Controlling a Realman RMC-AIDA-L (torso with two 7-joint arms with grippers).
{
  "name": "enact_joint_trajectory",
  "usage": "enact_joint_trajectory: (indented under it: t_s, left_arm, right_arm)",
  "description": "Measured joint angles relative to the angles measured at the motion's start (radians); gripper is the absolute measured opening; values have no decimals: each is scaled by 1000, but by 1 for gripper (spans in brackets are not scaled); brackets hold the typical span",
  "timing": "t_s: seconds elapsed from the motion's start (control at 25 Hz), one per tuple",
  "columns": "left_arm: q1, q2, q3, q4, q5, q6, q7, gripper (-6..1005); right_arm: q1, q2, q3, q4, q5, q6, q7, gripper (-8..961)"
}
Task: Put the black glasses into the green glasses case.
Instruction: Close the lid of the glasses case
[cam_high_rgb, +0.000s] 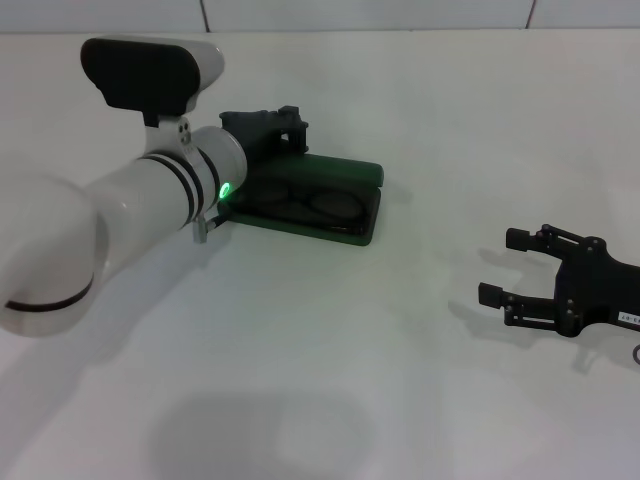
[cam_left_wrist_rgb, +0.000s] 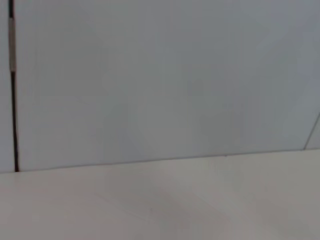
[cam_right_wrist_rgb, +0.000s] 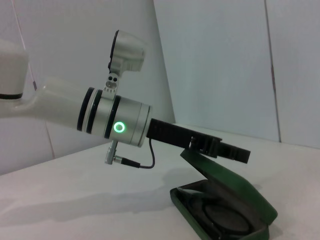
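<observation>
The black glasses (cam_high_rgb: 312, 203) already lie inside the green glasses case (cam_high_rgb: 345, 232) on the bench (cam_high_rgb: 400, 380), and the left claw (cam_high_rgb: 290, 128) is touching the half-raised lid; I cannot tell if it is clenched. To finish well, it should push the lid down slowly and evenly. The right claw (cam_high_rgb: 500, 268) rests released, well apart.

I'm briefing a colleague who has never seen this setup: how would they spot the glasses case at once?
On the white table, look at the end of the left arm, where the left gripper reaches. Beneath it lies the green glasses case, lid partly raised, with the black glasses inside. It is the only dark green thing there; the right gripper rests well apart.
</observation>
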Motion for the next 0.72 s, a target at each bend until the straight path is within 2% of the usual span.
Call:
enact_joint_trajectory:
  t_s: [0.72]
  left_arm:
    - [56,-1,2,28,0,6,19,2]
  right_arm:
    - [-6,2,0,1,0,-4,0,863]
